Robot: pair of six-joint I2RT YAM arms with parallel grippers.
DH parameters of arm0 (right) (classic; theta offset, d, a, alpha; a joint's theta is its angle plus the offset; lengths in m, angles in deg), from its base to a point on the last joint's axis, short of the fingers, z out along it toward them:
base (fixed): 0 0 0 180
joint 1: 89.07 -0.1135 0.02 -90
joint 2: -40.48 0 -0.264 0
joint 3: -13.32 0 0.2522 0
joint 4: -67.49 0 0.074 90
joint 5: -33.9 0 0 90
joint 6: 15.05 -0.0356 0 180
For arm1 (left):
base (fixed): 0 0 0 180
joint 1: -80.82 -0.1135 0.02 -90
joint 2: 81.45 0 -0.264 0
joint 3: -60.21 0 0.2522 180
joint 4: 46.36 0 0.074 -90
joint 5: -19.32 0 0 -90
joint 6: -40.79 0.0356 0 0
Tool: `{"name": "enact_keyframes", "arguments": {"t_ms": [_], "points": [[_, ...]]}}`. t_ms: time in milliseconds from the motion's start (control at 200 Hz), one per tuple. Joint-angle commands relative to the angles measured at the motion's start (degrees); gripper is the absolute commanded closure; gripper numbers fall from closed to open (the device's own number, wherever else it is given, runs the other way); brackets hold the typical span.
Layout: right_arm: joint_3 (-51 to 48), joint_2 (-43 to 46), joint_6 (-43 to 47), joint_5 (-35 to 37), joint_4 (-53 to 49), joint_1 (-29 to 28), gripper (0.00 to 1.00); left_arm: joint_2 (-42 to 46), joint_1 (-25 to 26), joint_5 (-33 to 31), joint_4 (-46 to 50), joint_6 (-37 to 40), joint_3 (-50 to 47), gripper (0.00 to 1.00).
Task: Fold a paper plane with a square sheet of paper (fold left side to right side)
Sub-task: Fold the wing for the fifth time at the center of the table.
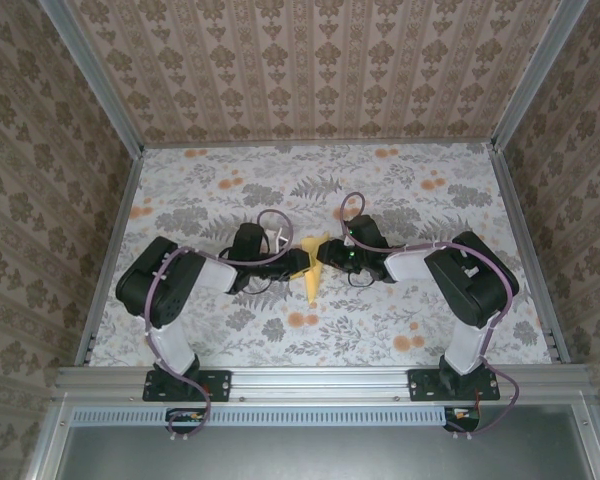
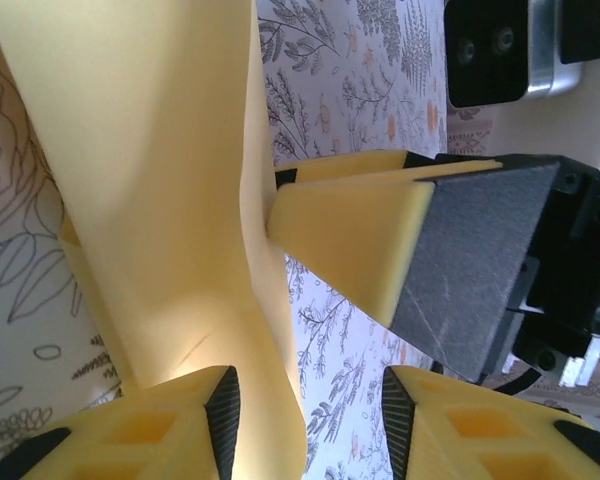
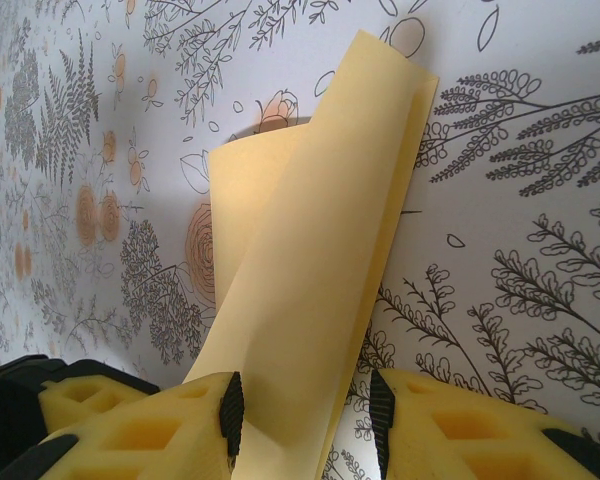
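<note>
Top external shows both grippers meeting at the paper plane; whether they grip is unclear.

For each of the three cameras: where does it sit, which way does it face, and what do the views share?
Top external: above and behind the bases, looking down on both arms meeting over the paper plane.
Left wrist: on the left arm, past its own fingers, facing the right gripper.
Right wrist: on the right arm, past its fingers, facing the table.
Shared: all three show the yellow paper.

Both arms reach inward, left hand and right hand nearly meeting, fingers parted.
</note>
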Motion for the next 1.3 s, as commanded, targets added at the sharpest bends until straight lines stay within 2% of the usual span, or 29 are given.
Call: {"name": "enact_keyframes", "arguments": {"t_ms": [0,470,860,1050,1295], "points": [[0.40,-1.97,-0.31,0.72,-2.97,-0.39,0.59,-1.47,-0.68,0.95,1.31,1.90,1.82,0.59],[1.00,-2.36,-0.09,0.55,-3.58,-0.39,0.59,-5.36,-2.08,1.98,1.33,2.70,5.19,0.76],[1.46,-2.18,0.51,0.19,-4.28,-0.39,0.58,-5.53,-2.87,3.52,2.30,5.86,7.15,1.00],[1.87,0.08,1.42,-0.97,-4.62,0.50,0.54,-5.46,-3.96,4.00,5.51,9.24,7.84,1.00],[3.40,2.97,1.24,-2.87,-5.24,2.20,0.40,-6.00,-5.24,5.62,6.27,11.13,8.28,1.00]]}}
